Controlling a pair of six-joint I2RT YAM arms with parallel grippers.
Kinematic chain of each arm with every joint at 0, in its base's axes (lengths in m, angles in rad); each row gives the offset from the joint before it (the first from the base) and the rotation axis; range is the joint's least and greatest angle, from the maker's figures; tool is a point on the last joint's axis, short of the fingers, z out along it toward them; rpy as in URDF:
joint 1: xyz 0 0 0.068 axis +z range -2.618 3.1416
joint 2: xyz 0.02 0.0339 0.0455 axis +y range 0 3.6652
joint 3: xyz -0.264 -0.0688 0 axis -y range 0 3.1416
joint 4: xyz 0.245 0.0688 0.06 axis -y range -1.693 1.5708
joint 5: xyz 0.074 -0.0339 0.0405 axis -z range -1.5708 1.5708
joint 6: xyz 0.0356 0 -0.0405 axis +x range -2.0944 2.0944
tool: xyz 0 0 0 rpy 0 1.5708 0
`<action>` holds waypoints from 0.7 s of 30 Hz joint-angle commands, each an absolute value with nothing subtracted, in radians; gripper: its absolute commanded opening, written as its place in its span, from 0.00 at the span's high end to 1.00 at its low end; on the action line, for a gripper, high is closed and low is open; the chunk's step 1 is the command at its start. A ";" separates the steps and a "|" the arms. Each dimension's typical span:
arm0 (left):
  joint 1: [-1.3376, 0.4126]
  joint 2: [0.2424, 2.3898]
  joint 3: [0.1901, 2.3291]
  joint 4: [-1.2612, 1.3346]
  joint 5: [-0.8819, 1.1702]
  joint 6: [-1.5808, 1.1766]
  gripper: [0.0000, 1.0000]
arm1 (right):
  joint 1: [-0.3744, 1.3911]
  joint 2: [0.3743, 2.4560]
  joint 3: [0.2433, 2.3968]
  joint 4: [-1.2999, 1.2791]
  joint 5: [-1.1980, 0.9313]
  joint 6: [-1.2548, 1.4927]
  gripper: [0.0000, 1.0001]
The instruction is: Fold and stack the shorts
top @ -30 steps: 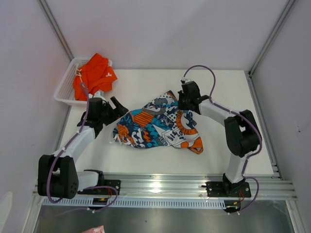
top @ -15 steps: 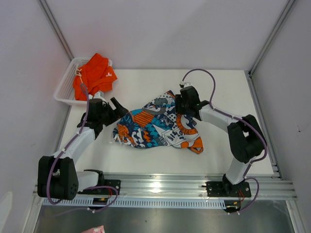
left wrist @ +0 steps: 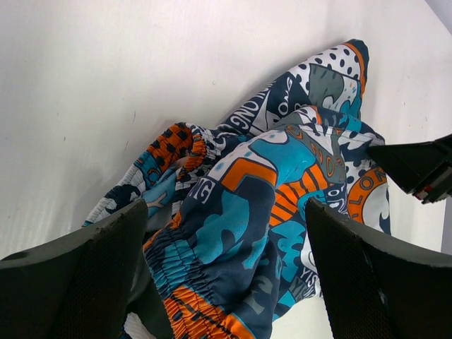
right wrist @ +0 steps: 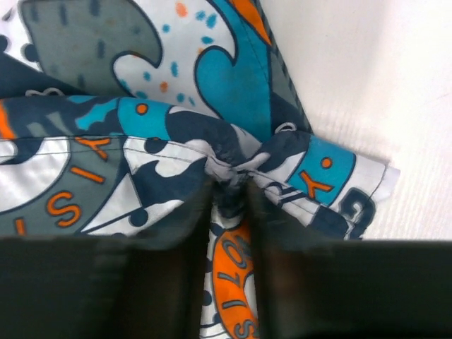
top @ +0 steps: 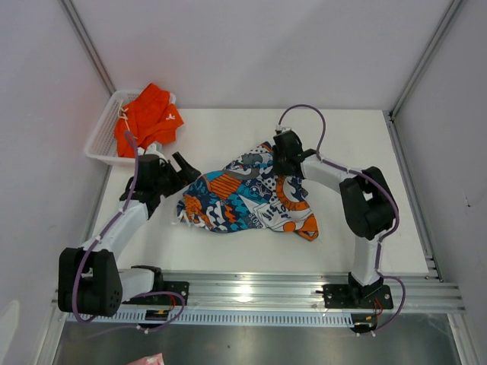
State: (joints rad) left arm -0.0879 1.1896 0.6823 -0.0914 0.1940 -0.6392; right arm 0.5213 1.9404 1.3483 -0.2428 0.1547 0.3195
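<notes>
The printed shorts [top: 247, 196] lie crumpled in the middle of the white table, in blue, teal, orange and white. My right gripper [top: 280, 166] is low at their far right edge. In the right wrist view its fingers [right wrist: 176, 233] pinch a bunched fold of the print [right wrist: 106, 141], and the gripper [right wrist: 229, 187] is shut on it. My left gripper [top: 183, 169] stands open at the shorts' left end, its fingers spread either side of the elastic waistband [left wrist: 205, 311] without touching it. The orange shorts [top: 148, 118] are heaped in the basket.
The white mesh basket [top: 99, 141] stands at the far left corner, just behind my left arm. Metal frame posts and grey walls close in the table on both sides. My right gripper's black tip [left wrist: 417, 166] shows at the right edge of the left wrist view.
My right gripper has come down a little at the far edge of the printed shorts, and its elbow has swung inward. The left arm and both pairs of shorts have stayed put.
</notes>
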 commanded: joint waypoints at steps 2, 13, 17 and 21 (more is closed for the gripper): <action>-0.091 1.161 0.684 -0.081 0.201 -0.614 0.07 | 0.522 1.970 1.419 -0.268 0.215 0.298 0.90; -0.091 1.143 0.689 -0.084 0.196 -0.607 0.07 | 0.828 1.640 1.054 0.033 0.604 0.152 1.00; -0.091 1.143 0.692 -0.086 0.192 -0.604 0.07 | 0.994 1.620 0.970 0.020 0.678 0.205 0.94; -0.089 1.147 0.692 -0.084 0.193 -0.604 0.07 | 1.042 1.573 0.951 -0.072 0.544 0.299 0.51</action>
State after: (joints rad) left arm -0.0875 1.1660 0.6823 -0.0925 0.1936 -0.6273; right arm 1.0431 1.6279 0.9722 -0.0490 0.5655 0.2214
